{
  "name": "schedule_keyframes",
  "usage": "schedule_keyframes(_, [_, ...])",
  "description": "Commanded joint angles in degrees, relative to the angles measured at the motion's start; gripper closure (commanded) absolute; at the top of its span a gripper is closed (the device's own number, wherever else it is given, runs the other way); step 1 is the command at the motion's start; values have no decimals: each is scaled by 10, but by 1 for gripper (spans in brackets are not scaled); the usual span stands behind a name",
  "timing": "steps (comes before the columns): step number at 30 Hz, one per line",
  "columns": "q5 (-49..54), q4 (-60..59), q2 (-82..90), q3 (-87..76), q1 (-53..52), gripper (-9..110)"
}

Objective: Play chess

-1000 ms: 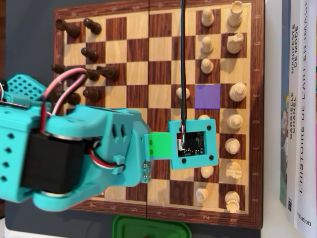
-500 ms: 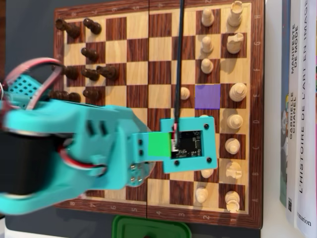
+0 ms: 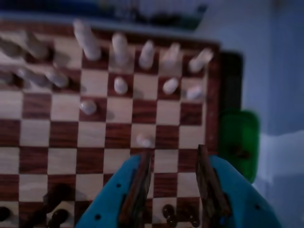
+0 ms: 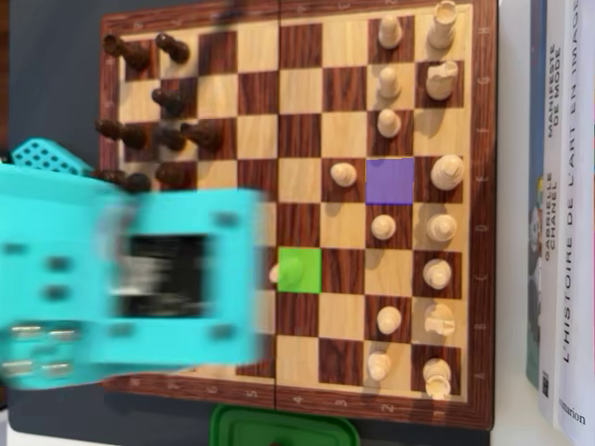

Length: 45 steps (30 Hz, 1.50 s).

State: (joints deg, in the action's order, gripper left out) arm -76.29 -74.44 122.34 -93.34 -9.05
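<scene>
In the wrist view we see our gripper (image 3: 173, 190) hanging released, its fingers apart with nothing between them, above the chessboard (image 4: 307, 372). A white pawn (image 3: 144, 140) stands just ahead of the fingertips; from overhead the arm (image 4: 130, 279) is blurred

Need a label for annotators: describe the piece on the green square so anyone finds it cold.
In the overhead view, find the chessboard, then its one green square, just right of the blurred teal arm. The small pawn on it is the only piece on a coloured square, further from the right-hand light rows than any other light piece.
</scene>
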Motion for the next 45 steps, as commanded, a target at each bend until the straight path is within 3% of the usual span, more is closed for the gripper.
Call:
schedule_keyframes(1, [-4,8,76,4,2,86])
schedule_keyframes(5, [-4,14,165,4,2,86])
schedule_keyframes(9, [-4,102,249,-47,10,86])
schedule_keyframes(20, [-4,609,527,-447,39,86])
schedule_keyframes(31, [-4,1079,649,-689,73,86])
schedule_keyframes(45, [-4,1464,693,-805,98,86])
